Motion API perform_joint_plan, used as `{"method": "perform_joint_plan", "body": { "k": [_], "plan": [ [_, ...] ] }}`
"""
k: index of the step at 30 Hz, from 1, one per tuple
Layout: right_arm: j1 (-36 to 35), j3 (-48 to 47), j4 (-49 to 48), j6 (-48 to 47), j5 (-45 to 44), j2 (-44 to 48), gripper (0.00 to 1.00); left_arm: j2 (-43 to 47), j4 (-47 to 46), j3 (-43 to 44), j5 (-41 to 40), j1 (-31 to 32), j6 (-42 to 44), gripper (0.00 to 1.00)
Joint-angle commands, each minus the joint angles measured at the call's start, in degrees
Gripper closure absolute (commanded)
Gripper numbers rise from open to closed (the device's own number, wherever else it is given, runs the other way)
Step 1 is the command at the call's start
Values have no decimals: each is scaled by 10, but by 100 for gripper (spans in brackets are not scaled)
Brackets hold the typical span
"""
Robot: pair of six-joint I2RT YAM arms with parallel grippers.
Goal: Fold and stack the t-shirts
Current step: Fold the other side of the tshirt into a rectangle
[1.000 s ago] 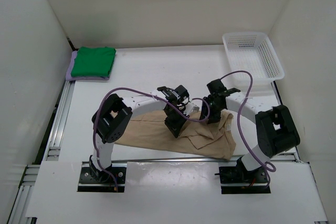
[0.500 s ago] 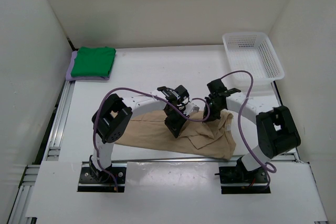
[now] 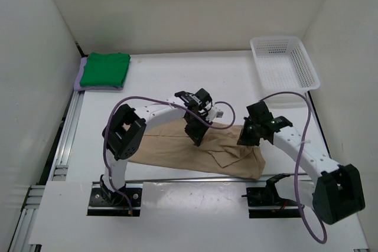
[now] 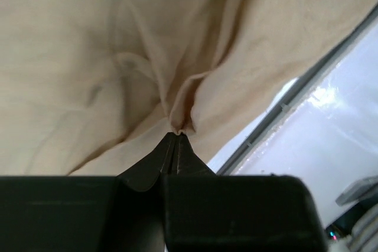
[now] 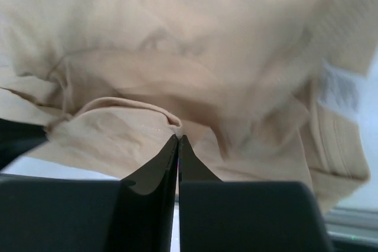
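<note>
A tan t-shirt lies spread near the table's front edge. My left gripper is shut on a pinched fold of the tan t-shirt near its middle; the left gripper shows cloth bunched at its tips. Further right, my right gripper is shut on a hemmed edge of the tan t-shirt, with the right gripper holding the hem at its tips. A folded green t-shirt rests on a folded lavender one at the back left.
A white mesh basket stands at the back right. White walls enclose the table on three sides. A metal rail runs along the left side, and another along the front edge.
My right gripper has shut on the shirt's hem and pulled right and toward the front, stretching the cloth. The left gripper has stayed shut and moved slightly toward the back.
</note>
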State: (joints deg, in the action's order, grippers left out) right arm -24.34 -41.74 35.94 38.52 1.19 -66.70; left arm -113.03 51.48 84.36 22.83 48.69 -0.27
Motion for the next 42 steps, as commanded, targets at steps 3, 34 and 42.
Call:
{"method": "perform_joint_plan", "body": {
  "k": [3, 34, 42],
  "plan": [
    [8, 30, 63, 68, -65, 94, 100, 19, -8, 76, -55, -5, 3, 87],
    [81, -64, 11, 2, -91, -65, 64, -53, -19, 180, -180, -8, 3, 26],
    [53, 35, 32, 84, -48, 87, 59, 90, -19, 82, -196, -96, 3, 1]
  ]
}}
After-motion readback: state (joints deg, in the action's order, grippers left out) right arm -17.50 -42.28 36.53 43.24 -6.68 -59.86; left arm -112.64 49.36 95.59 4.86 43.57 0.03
